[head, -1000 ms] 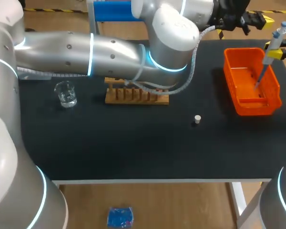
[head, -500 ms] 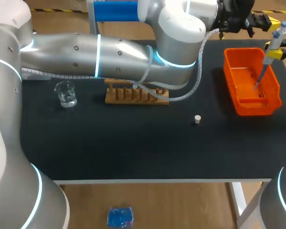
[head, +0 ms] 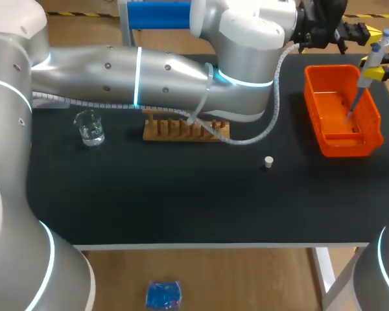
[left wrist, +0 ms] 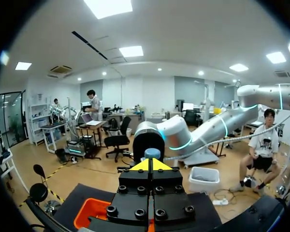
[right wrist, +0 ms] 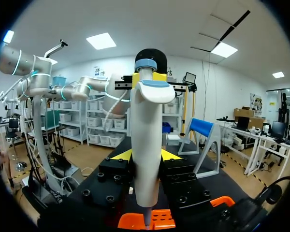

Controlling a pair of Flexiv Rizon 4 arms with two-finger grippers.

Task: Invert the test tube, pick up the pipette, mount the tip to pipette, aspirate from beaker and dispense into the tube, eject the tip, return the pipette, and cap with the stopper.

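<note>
— On the desk (head: pixel 149 201), left to right, what is located?
— Beaker (head: pixel 89 126), wooden rack (head: pixel 185 130), stopper (head: pixel 268 161), orange tray (head: pixel 341 139).
— Left fingers (left wrist: pixel 142 166)?
— Clenched together, grasping nothing; the pipette (head: pixel 369 70) cap sits just ahead of them.
— Pipette position?
— Upright between the right fingers (right wrist: pixel 122 155), grasped from both sides, lower end over the tray.

Left arm (head: pixel 168 68) spans the far edge of the table (head: pixel 181 201); left gripper (left wrist: pixel 151 165) has its fingertips pressed together. Right gripper (right wrist: pixel 145 155) clamps the pipette (right wrist: pixel 146 111).
</note>
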